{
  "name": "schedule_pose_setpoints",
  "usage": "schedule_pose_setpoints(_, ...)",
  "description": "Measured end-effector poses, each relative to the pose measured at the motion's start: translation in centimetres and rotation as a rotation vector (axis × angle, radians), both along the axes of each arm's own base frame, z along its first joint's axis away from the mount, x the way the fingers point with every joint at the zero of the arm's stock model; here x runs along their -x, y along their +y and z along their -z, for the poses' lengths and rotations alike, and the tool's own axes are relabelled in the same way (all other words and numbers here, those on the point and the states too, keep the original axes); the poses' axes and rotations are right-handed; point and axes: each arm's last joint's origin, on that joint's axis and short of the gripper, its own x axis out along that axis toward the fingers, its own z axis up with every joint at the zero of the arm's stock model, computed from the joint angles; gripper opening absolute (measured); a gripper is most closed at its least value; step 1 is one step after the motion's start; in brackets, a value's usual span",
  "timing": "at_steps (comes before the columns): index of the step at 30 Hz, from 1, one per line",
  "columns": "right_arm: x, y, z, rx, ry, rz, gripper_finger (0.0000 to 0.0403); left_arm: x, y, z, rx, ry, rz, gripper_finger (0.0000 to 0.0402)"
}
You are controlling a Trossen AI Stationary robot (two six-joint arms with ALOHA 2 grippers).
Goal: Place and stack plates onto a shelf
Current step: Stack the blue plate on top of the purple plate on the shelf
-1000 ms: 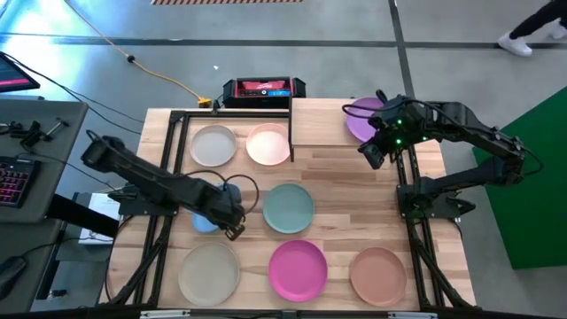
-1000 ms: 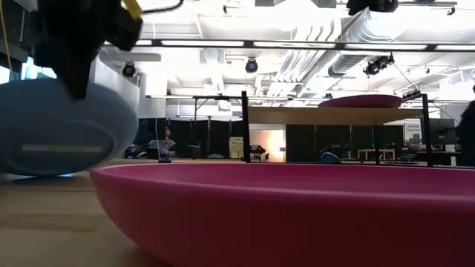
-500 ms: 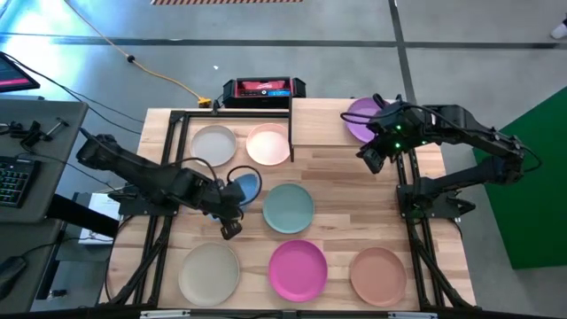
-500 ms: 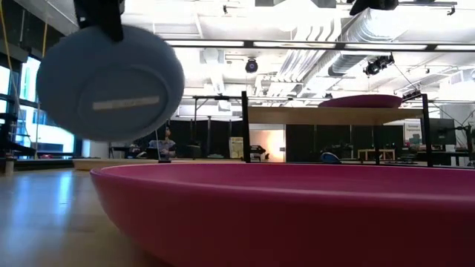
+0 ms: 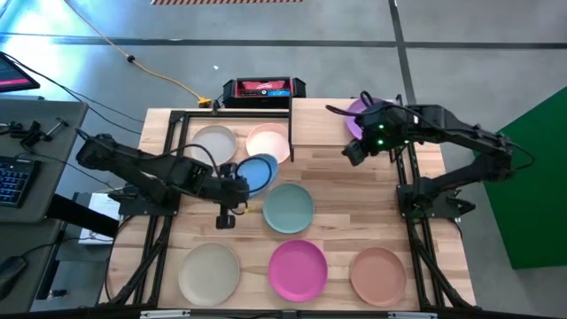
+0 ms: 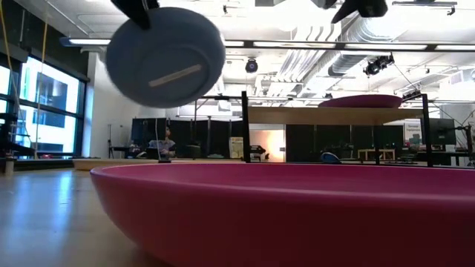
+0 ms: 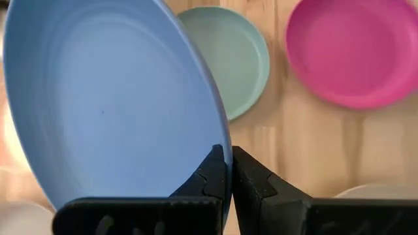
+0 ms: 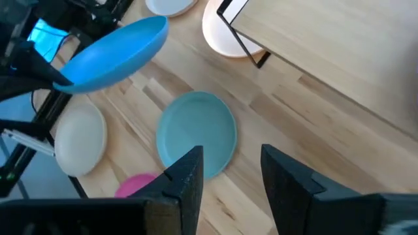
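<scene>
Left gripper (image 5: 232, 188): its fingers pinch the rim of the blue plate (image 5: 256, 172) and hold it up in the air, tilted, near the shelf (image 5: 332, 123).
Right gripper (image 5: 353, 152): moves left in the air just by the shelf, fingers apart, holding nothing.
Shelf: the purple plate (image 5: 360, 115) lies on its far end.
Other plates: teal (image 5: 289, 208), magenta (image 5: 297, 268), tan (image 5: 378, 273), cream (image 5: 209, 271), grey-white (image 5: 213, 144) and pink (image 5: 267, 143) all lie on the table, away from the shelf top.
What could go wrong: the blue plate is held only by its edge, so it could slip out. It could also bump the shelf's side or the right gripper, which is close.
Hard to see: the pink plate is partly under the blue one. The shelf's legs mostly cannot be seen from above.
</scene>
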Motion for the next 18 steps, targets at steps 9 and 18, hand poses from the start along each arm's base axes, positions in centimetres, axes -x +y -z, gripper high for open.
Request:
schedule_pose_setpoints(9, -3.7, -0.7, 1.4, -0.052, -0.019, 0.074, 0.0133, -0.1, 0.8, -0.6, -0.311, 0.035, 0.313, 0.0001)
schedule_pose_setpoints(18, -7.3, -1.4, 2.8, -0.046, -0.068, 0.080, 0.0133, -0.1, 0.9, -0.7, -0.534, 0.092, 0.565, 0.0001)
